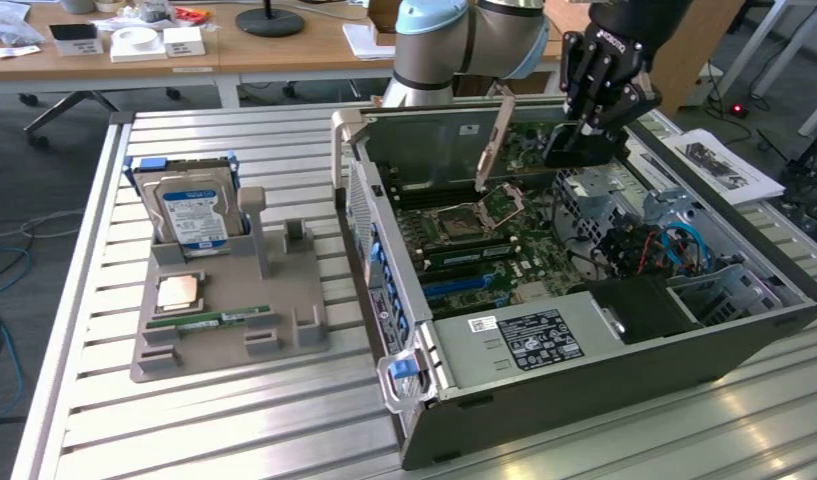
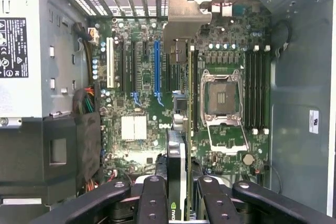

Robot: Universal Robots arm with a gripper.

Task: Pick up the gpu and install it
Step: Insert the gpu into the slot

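My gripper [image 1: 590,122] hangs over the far side of the open computer case [image 1: 381,250] and is shut on the gpu [image 1: 575,148]. The card is held on edge above the motherboard [image 1: 478,240], with its long pale end bracket [image 1: 495,140] pointing down toward the board. In the wrist view the gpu [image 2: 176,156] runs edge-on between my fingers [image 2: 152,198], and its bracket [image 2: 184,17] lies to the right of the rear slot openings. It floats between the blue slot [image 2: 156,66] and the CPU socket [image 2: 221,98], apart from the board.
A grey holder [image 1: 228,335] on the slatted table at the exterior view's left carries a hard drive [image 1: 195,212], a CPU chip [image 1: 179,292] and a RAM stick [image 1: 228,318]. The power supply [image 1: 535,335] and cables [image 1: 675,245] fill the case's near end.
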